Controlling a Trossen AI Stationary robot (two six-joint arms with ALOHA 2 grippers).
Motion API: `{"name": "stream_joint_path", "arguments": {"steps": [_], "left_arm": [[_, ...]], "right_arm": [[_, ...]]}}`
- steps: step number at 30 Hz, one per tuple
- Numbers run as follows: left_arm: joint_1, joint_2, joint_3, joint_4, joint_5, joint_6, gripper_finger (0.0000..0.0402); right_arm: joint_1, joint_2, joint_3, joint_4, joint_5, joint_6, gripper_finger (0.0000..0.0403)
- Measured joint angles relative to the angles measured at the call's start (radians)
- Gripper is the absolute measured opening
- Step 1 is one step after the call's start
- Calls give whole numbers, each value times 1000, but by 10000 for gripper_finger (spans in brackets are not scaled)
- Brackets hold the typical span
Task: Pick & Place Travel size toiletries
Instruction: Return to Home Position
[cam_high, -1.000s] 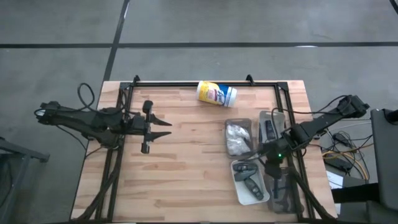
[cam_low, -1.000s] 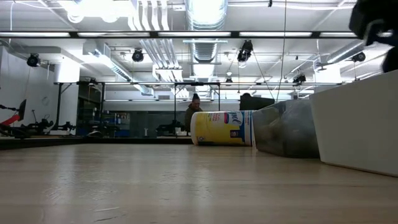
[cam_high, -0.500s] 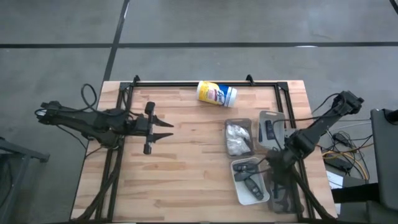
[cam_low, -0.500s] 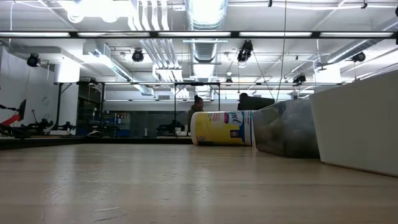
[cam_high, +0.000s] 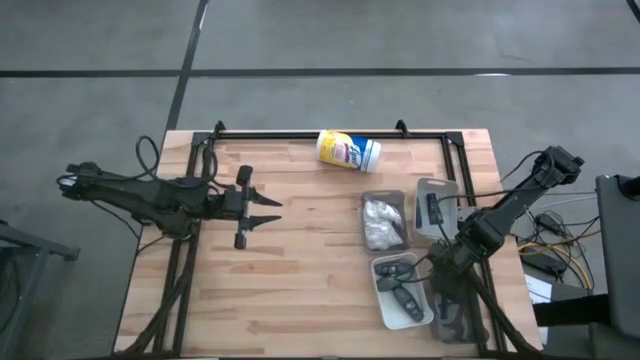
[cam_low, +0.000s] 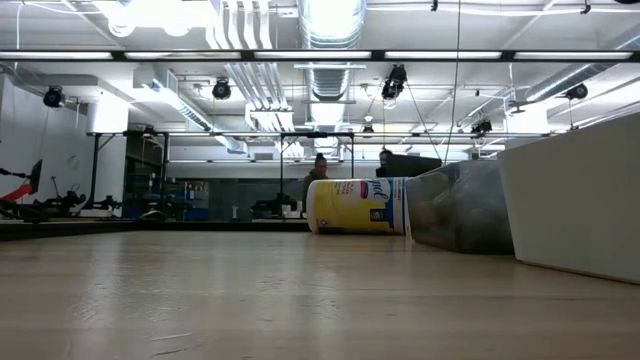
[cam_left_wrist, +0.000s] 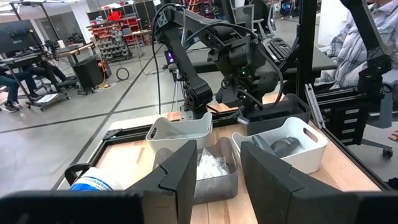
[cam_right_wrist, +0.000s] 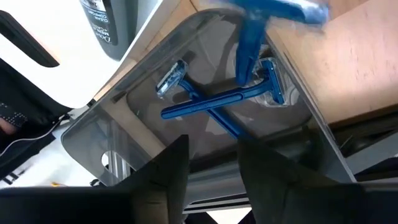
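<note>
Blue razors with pale heads lie crossed in a grey bin at the 4 o'clock corner of the table. One more shows blurred by the rim. Above it the right gripper has its fingers apart, holding nothing. White packets and dark tubes fill neighbouring bins. The left gripper, also wide, hangs at 9 o'clock. Since a second ago the right wrist has slid toward 6 o'clock, and the left has edged toward the centre.

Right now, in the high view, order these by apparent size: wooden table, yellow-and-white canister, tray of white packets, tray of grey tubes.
1. wooden table
2. tray of grey tubes and tray of white packets: too alike to rank
3. yellow-and-white canister
</note>
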Motion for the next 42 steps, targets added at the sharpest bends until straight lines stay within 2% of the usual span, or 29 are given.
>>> {"name": "stream_joint_path", "arguments": {"steps": [9, 19, 27, 32, 37, 42], "left_arm": [[0, 20, 0, 3, 0, 0, 131], [0, 47, 0, 2, 0, 0, 130], [0, 66, 0, 1, 0, 0, 130], [0, 75, 0, 1, 0, 0, 130], [0, 77, 0, 1, 0, 0, 131], [0, 77, 0, 1, 0, 0, 131]], "right_arm": [[-1, 0, 0, 10, 3, 7, 169], [-1, 0, 0, 14, 11, 302, 192], [-1, 0, 0, 15, 11, 284, 203], [-1, 0, 0, 15, 16, 150, 208], [-2, 0, 0, 24, 178, -53, 212], [-2, 0, 0, 145, 304, -294, 216]]}}
